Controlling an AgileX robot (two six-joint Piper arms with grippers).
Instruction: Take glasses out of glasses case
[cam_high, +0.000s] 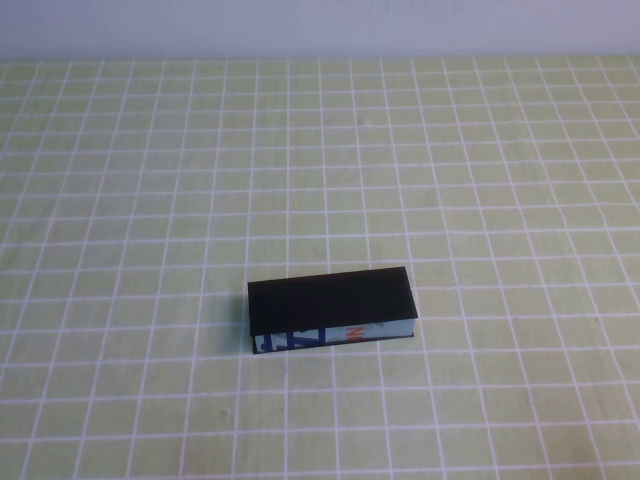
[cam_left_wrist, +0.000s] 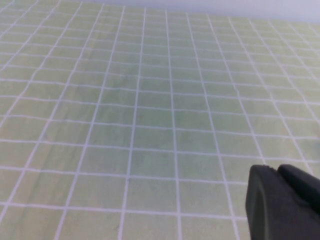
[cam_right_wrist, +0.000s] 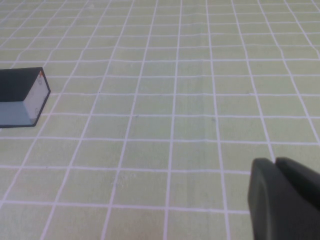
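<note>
A table (cam_high: 120, 200) covered with a pale green cloth gridded in white carries one thing: the closed black glasses case (cam_high: 331, 311), lying flat, its pale blue printed side facing the robot.

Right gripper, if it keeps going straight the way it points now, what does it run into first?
Probably nothing but the green checked tablecloth. The shut right gripper points across bare cloth, and the black rectangular glasses case lies well off to one side of that line, its lid closed. Depth is hard to judge.
</note>
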